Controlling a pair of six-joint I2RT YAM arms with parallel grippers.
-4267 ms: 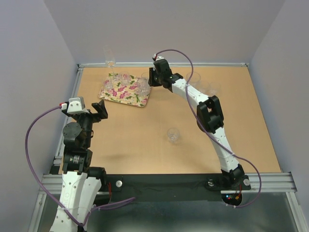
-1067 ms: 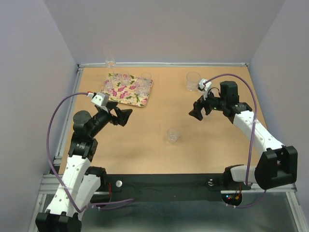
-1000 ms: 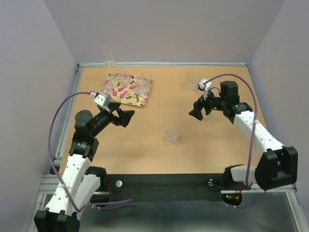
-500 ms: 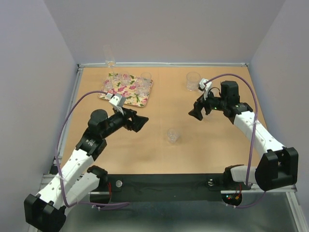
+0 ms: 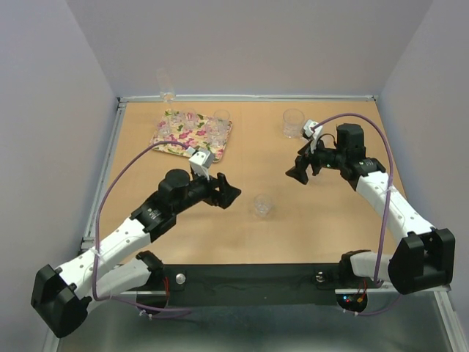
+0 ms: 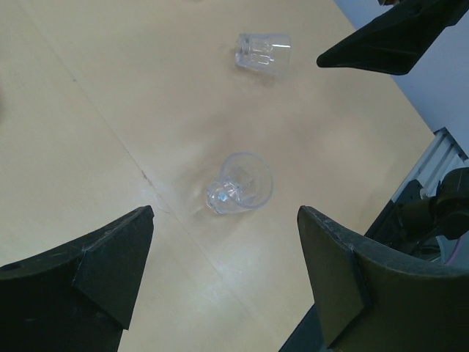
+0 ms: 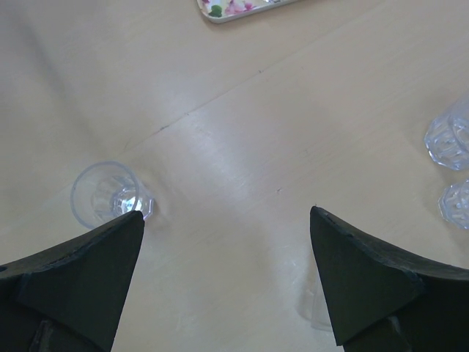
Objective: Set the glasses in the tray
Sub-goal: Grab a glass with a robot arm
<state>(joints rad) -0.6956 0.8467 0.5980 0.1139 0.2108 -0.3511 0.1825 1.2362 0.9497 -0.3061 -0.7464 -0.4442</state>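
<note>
The flowered tray (image 5: 165, 142) lies at the back left with several clear glasses (image 5: 192, 126) in it. Its corner (image 7: 236, 6) shows at the top of the right wrist view. One small glass (image 5: 261, 207) stands upright alone mid-table. My left gripper (image 5: 230, 193) is open just left of it, and the glass (image 6: 240, 183) sits ahead of the empty left gripper (image 6: 224, 220). My right gripper (image 5: 298, 174) hangs open and empty to the right rear, with that glass (image 7: 110, 194) by its left fingertip (image 7: 132, 227).
Another glass (image 5: 293, 123) stands at the back right, seen from the side as the far tumbler (image 6: 262, 53). One glass (image 5: 221, 117) is at the tray's far right corner. Two glasses (image 7: 448, 139) show at the right wrist view's right edge. A tall glass (image 5: 167, 86) stands by the back wall.
My left arm has swung from beside the tray out to the right, toward the lone middle glass, its jaws narrowing slightly. The right arm has risen and swung right, away from the tray, its jaws opening.
</note>
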